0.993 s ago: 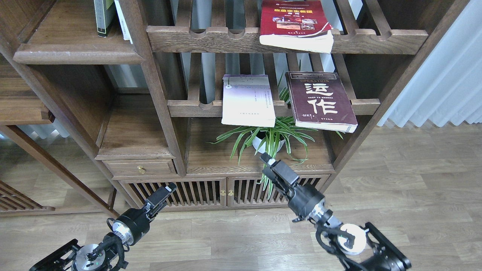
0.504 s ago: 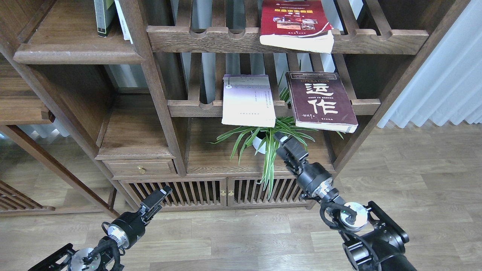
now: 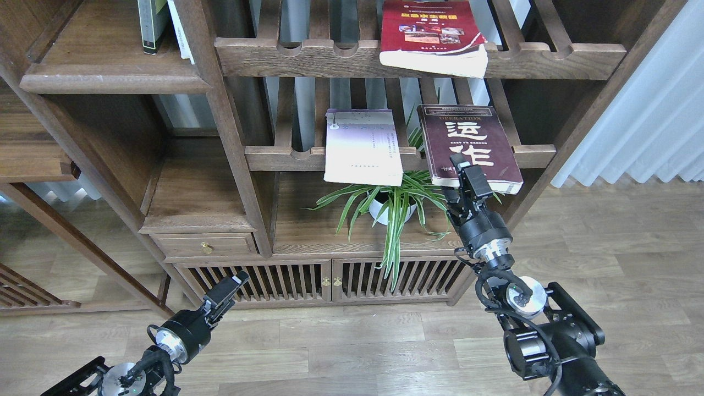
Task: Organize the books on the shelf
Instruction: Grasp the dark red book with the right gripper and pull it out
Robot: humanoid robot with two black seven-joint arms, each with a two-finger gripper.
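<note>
maroon book [image 3: 472,147], lying flat on the slatted rack above the potted spider plant [image 3: 391,204], its worn front edge overhanging the rail. right gripper [image 3: 465,175] has advanced from beside the plant to this edge within the last second, likely to grasp it; finger spacing cannot be told. left gripper [image 3: 228,286] hangs low, likewise unreadable.

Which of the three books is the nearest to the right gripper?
The dark maroon book with big white Chinese characters. The right gripper overlaps its lower edge; the lavender-white book and red book lie farther away.
</note>
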